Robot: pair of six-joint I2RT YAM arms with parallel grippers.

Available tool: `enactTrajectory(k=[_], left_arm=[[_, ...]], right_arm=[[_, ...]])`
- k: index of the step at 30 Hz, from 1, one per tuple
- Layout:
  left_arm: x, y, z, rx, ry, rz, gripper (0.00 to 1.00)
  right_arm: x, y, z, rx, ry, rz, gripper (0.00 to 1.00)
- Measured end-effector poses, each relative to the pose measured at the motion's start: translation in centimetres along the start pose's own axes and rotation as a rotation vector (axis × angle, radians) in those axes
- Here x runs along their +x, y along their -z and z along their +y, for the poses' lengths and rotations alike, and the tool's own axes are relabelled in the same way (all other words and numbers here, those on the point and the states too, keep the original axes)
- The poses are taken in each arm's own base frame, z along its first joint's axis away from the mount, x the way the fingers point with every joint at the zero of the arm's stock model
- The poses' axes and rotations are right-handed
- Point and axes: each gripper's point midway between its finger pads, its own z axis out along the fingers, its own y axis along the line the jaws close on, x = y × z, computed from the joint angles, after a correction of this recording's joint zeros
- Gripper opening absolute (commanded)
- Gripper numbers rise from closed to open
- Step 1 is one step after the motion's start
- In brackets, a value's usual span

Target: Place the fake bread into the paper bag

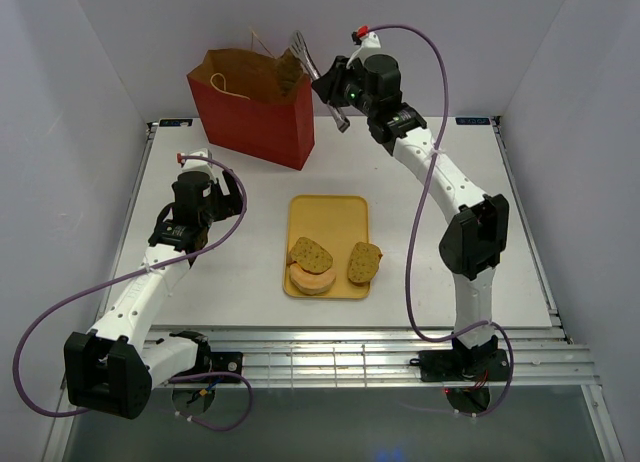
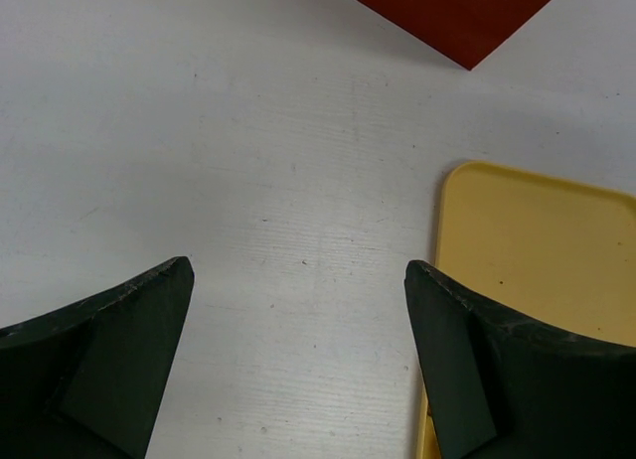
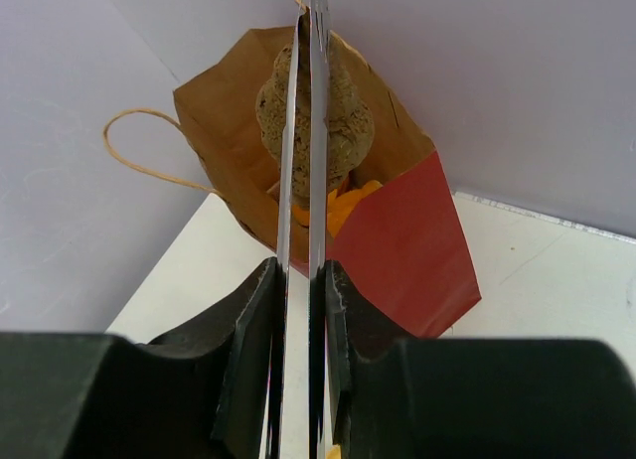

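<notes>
The red paper bag [image 1: 255,117] stands open at the back left. My right gripper [image 1: 335,92] is shut on metal tongs [image 1: 305,57] whose tips reach over the bag's right rim. In the right wrist view the gripper [image 3: 301,265] squeezes the tongs [image 3: 301,131]. A tan speckled slice [image 3: 343,121] shows in the bag's mouth [image 3: 407,240] behind the tips; I cannot tell if they pinch it. Something orange [image 3: 348,206] lies lower in the bag. Two speckled slices [image 1: 310,253] [image 1: 364,263] and a pale bun [image 1: 313,280] lie on the yellow tray [image 1: 330,212]. My left gripper [image 1: 225,187] [image 2: 298,270] is open and empty.
The tray's left edge [image 2: 527,240] lies just right of my left gripper, and a corner of the bag [image 2: 457,12] shows ahead of it. White walls close in the table at the back and on both sides. The bag's string handle [image 3: 149,151] hangs out to the left.
</notes>
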Motion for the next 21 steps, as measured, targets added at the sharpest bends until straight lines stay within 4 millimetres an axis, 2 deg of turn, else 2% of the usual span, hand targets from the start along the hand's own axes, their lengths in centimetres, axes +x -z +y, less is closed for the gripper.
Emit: enactTrajectory(k=[1,4,5,6,11,21], left_arm=[[0.0,0.0,0.0,0.000,0.000,0.000,0.98],[0.0,0.0,-0.1,0.004,0.000,0.001,0.98],[0.0,0.0,-0.1,0.006,0.000,0.002,0.98],[0.0,0.0,-0.1,0.008,0.000,0.002,0.98],[0.1,0.0,-0.3,0.015,0.000,0.005,0.98],[0.2,-0.1,-0.3,0.016,-0.001,0.009,0.98]], right_arm=[[0.4,-0.2,-0.2,0.003,-0.006,0.006,0.08],[1.1,-0.5,-0.5,0.000,-0.023,0.022,0.31],[1.3,-0.6,-0.5,-0.005,-0.028,0.027,0.45],[1.6,-0.6,-0.5,-0.009,-0.035,0.031,0.48],[1.7,-0.6,0.0,-0.036,-0.036,0.037,0.55],[1.6,-0.3,0.5,-0.061,-0.035,0.043,0.54]])
